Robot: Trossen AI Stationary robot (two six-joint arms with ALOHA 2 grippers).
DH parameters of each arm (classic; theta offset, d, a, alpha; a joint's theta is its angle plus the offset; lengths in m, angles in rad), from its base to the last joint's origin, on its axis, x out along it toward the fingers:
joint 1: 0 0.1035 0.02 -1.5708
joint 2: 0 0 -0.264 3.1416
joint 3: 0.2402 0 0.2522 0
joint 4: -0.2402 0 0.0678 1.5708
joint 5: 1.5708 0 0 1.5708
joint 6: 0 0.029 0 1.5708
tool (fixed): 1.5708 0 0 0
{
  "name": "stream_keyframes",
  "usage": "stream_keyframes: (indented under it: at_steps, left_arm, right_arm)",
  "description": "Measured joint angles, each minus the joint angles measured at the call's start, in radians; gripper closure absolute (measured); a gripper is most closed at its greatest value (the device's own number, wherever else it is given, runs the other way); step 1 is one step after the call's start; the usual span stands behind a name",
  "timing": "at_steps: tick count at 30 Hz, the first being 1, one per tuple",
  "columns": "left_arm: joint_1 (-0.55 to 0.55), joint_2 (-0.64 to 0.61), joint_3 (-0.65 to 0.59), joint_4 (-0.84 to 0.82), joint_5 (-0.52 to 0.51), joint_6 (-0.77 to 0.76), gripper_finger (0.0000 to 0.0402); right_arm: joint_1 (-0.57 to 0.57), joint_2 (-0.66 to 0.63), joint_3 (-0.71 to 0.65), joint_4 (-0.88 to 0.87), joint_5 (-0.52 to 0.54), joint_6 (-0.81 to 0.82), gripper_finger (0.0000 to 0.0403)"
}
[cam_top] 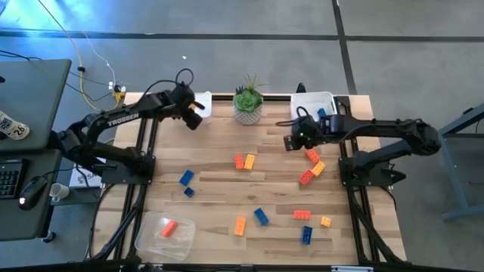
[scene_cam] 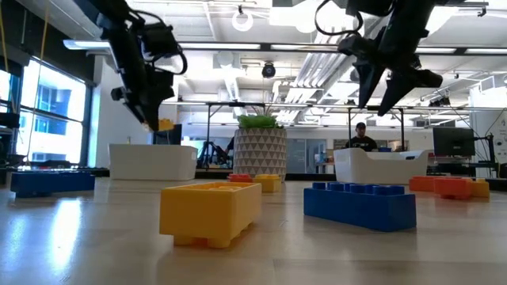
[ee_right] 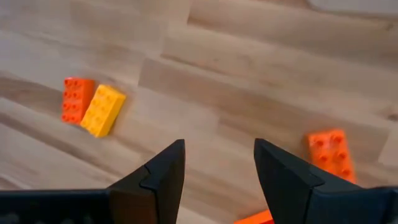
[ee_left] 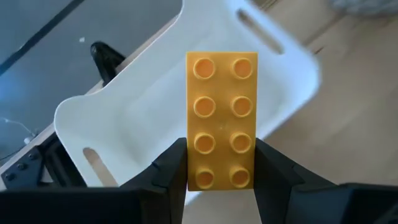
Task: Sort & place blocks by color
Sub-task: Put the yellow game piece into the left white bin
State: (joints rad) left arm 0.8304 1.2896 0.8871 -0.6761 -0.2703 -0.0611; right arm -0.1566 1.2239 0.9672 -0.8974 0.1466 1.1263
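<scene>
1. You see a big wooden table (cam_top: 227,189) made of pale planks, with both dark arms over its far half.
2. A white plastic tray (ee_left: 155,118) sits at the far left corner. Another white plastic tray (cam_top: 311,102) sits at the far right, with a small blue brick inside. A clear plastic tray (cam_top: 162,230) near the front left holds one red-orange brick.
3. A green plant in a white patterned pot (cam_top: 247,102) stands between the two white trays.
4. Your left gripper (ee_left: 221,177) hangs above the left white tray. Its fingers squeeze a yellow-orange studded plastic brick (ee_left: 221,118) by its long sides.
5. Your right gripper (ee_right: 219,171) floats above bare wood near the right white tray. Its fingers are apart and hold nothing.
6. The other small studded bricks (cam_top: 261,217), red-orange, yellow-orange and blue, lie scattered across the middle and front of the table.
</scene>
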Motion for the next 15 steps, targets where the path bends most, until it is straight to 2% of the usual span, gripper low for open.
stream_keyframes:
  at_steps: [6, 15]
  left_arm:
    - [0.080, 0.077, 0.000, 0.020, 0.071, 0.075, 0.0284]
    - [0.115, 0.137, 0.000, 0.047, 0.081, 0.118, 0.0275]
  right_arm:
    - [0.095, 0.001, 0.000, 0.006, 0.000, 0.111, 0.0224]
    - [0.207, 0.001, 0.000, 0.005, 0.000, 0.276, 0.0224]
